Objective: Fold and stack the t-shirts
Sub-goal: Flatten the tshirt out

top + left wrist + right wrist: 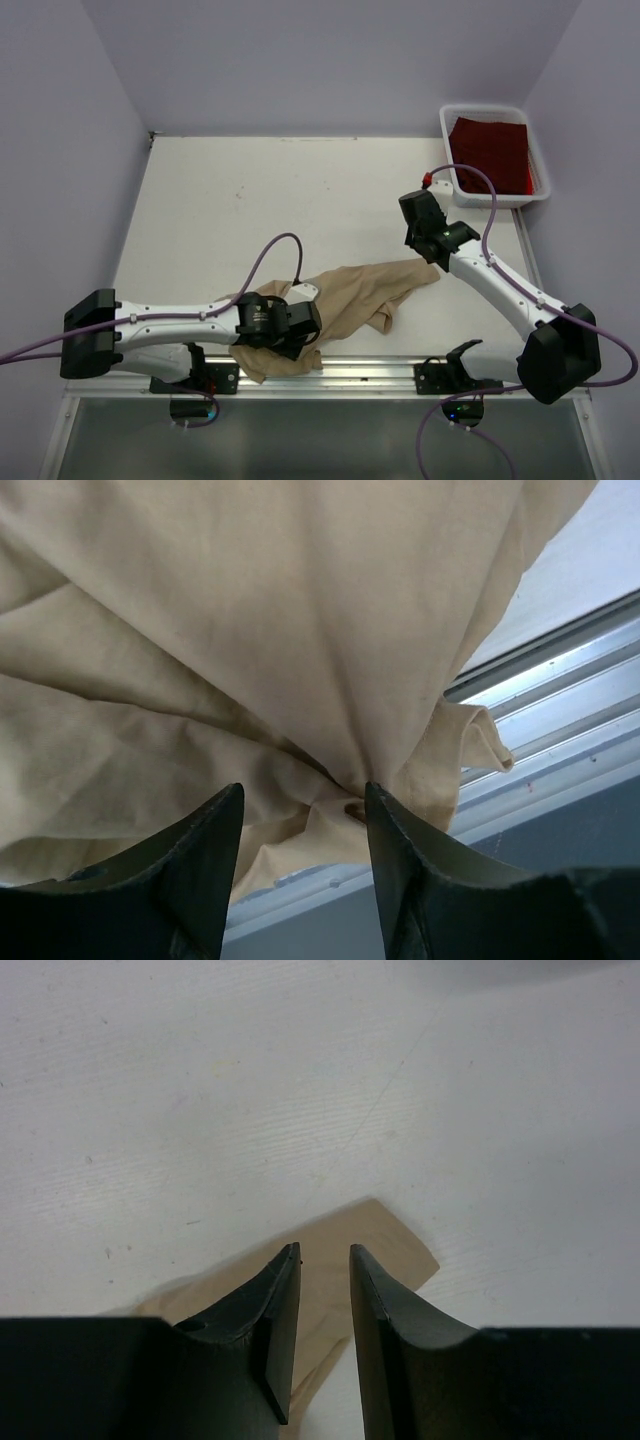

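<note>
We look down on a white table with two robot arms bolted at its near edge. The tan t-shirt lies crumpled and unfolded close to that edge. Its long axis runs on a diagonal from the near left, where it spills toward the metal rail, up to a narrow tip at the right. One arm stands at each end of the diagonal. The left gripper sits over the bulky near-left end. Its fingers are spread, and a gather of cloth with creases fanning outward lies in the gap, nearer its right finger. We cannot tell whether the pads actually bear on the cloth. The right gripper points down at the far-right tip, with its fingers close together and only a slim gap between them. The flat corner of the shirt shows through that gap, directly beneath and slightly ahead of the fingertips. The cloth looks thinner than the gap, so we judge it is not yet pinched. The dark red t-shirt lies flat in the white bin at the far right corner, well apart from both grippers, though the right arm is nearer. We judge that spreading the tan shirt flat means drawing its two ends apart along this diagonal.
</note>
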### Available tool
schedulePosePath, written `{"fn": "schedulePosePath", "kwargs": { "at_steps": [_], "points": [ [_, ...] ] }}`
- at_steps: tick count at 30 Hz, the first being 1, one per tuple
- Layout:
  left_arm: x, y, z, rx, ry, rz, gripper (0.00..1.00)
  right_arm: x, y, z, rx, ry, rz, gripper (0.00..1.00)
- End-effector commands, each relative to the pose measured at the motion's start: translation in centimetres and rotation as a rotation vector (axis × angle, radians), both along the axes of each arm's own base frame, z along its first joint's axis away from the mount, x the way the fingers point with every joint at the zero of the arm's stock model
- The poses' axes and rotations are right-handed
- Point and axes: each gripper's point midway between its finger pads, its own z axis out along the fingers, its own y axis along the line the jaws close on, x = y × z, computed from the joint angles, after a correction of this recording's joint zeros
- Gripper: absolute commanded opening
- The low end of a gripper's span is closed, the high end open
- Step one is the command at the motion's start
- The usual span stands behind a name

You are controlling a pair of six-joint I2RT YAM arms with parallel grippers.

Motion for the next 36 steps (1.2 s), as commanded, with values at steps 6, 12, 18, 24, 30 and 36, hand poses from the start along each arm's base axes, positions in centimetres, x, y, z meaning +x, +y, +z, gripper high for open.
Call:
{"fn": "schedulePosePath", "kwargs": {
  "at_steps": [6, 12, 18, 24, 30, 36],
  "points": [
    [-2.4, -1.1, -1.1, -0.044, 0.092, -0.101, 0.55, 0.4, 0.0, 0.8, 0.018, -0.034, -0.012, 0.29],
    [-3.1, -2.2, -1.0, -0.091, 0.123, -0.135, 0.51, 0.4, -0.1, 0.5, 0.014, -0.029, -0.017, 0.27],
    [-3.5, -2.5, -0.8, -0.089, 0.127, -0.148, 0.16, 0.2, -0.5, 0.3, 0.001, -0.025, -0.034, 0.22],
    [-2.7, -2.6, 1.4, -0.073, 0.062, -0.124, 0.00, -0.2, -1.5, 0.1, -0.018, -0.023, -0.106, 0.20],
    [1.1, -0.9, 7.7, -0.077, -0.148, 0.032, 0.00, -1.3, -2.6, -1.5, -0.021, 0.020, -0.165, 0.26],
    [5.0, 3.2, 16.5, -0.110, -0.394, 0.213, 0.00, -2.6, -2.9, -3.9, -0.004, 0.075, -0.187, 0.57]
  ]
}}
